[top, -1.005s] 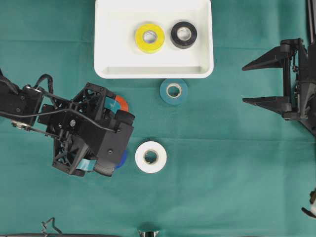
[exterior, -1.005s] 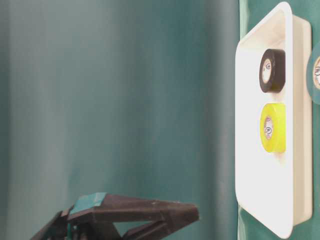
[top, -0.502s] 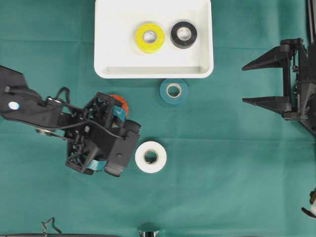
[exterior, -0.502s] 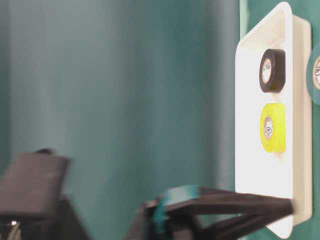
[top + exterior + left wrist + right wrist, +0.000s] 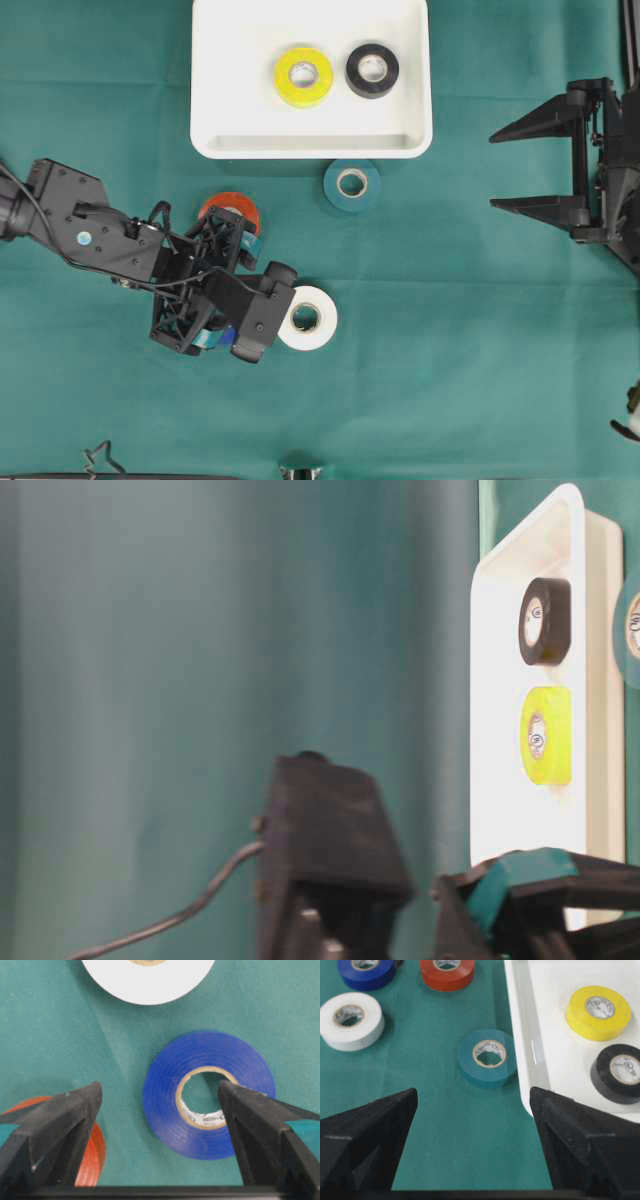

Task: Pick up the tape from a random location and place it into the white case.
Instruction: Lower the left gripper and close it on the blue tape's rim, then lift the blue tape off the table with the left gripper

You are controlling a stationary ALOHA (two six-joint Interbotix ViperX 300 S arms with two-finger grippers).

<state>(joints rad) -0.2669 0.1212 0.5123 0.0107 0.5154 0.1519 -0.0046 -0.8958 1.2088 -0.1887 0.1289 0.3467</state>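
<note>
The jaws of the left gripper (image 5: 160, 1110) stand spread wide and grasp nothing, and we see them come down low over the blue tape (image 5: 209, 1094). In the left wrist view the roll lies flat on the green worktop (image 5: 60, 1030), not centred in the gap: one finger sits over the roll's far edge, near its core hole, while the other finger overlaps the red tape (image 5: 92, 1152). We judge the jaws need to shift toward the blue roll's side before they close, or they may catch only one wall of the ring or nudge the red one. A flat ring has no long axis, so the closing direction matters little.

Taking the white case (image 5: 210, 110) as our landmark, the blue tape lies well below its lower left corner in the overhead view, almost wholly hidden under the left gripper (image 5: 225, 300). The white tape (image 5: 306, 318) lies just beside it, toward the case's middle, and the teal tape (image 5: 351, 186) sits just below the case's lower rim. A yellow tape (image 5: 304, 77) and a black tape (image 5: 372, 71) already lie inside.

The left arm is plainly the nearer one, reaching out low with its wrist tipped down. The right gripper (image 5: 545, 165) hangs well off to the case's right, its jaws parted and holding nothing.
</note>
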